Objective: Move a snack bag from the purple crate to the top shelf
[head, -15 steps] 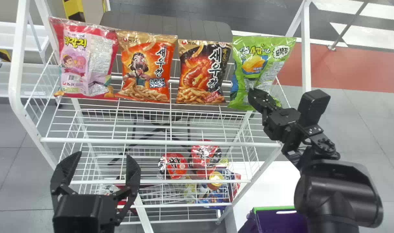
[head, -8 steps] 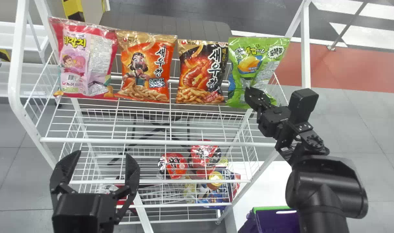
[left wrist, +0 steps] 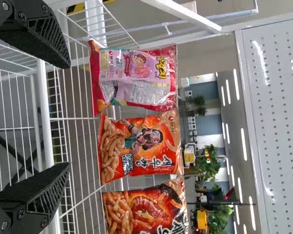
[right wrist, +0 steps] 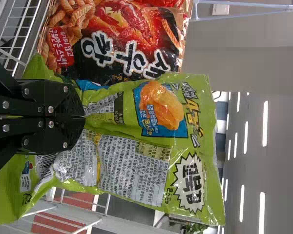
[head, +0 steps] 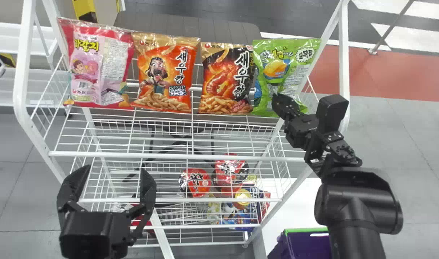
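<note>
In the head view my right gripper (head: 277, 99) is closed on the lower part of the green snack bag (head: 282, 72), which stands upright at the right end of the top shelf (head: 161, 135), beside the black-and-orange bag. The right wrist view has the gripper (right wrist: 83, 117) with its fingers together, pinching the front of the green bag (right wrist: 156, 170). My left gripper (head: 113, 172) is parked in front of the shelf at the left, its fingers wide apart; in the left wrist view the gripper (left wrist: 68, 114) holds nothing. The purple crate (head: 307, 246) is at the bottom right.
A pink bag (head: 97, 64), an orange bag (head: 165, 72) and a black-and-orange bag (head: 226, 79) line the top shelf's back. White posts (head: 343, 54) rise at the rack's sides. Red-lidded cups (head: 196, 181) sit on a lower level.
My right gripper and the green bag have shifted left, toward the black-and-orange bag. The left gripper keeps its place, and its fingers remain apart.
</note>
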You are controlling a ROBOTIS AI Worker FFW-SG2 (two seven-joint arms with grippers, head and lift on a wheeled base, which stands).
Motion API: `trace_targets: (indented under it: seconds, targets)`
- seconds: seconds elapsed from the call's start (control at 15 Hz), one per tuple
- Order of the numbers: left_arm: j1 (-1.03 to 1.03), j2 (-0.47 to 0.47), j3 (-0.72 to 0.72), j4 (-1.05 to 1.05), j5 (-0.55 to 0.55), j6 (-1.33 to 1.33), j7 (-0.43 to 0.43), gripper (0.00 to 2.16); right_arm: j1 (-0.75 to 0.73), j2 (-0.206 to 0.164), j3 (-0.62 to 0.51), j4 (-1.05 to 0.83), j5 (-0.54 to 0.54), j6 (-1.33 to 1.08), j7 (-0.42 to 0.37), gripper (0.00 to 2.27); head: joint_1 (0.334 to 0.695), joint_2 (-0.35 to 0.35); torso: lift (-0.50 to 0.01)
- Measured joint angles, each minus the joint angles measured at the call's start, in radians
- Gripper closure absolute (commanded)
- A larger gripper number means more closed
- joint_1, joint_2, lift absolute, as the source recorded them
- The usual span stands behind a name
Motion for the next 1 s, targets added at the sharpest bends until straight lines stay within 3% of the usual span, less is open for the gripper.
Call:
trace_targets:
  seconds: [0.67,1.0]
  targets:
    - [0.002,0.005,-0.001,-0.001,0.002,0.002,0.003,0.10,-0.031,0.000,0.010,0.083,0.055,-0.054,-0.054,1.96,0.695,-0.180,0.000]
    - [0.000,0.004,-0.002,0.001,0.002,0.002,0.000,0.10,-0.033,0.000,0.011,0.114,0.070,-0.097,-0.068,1.84,0.695,-0.181,0.000]
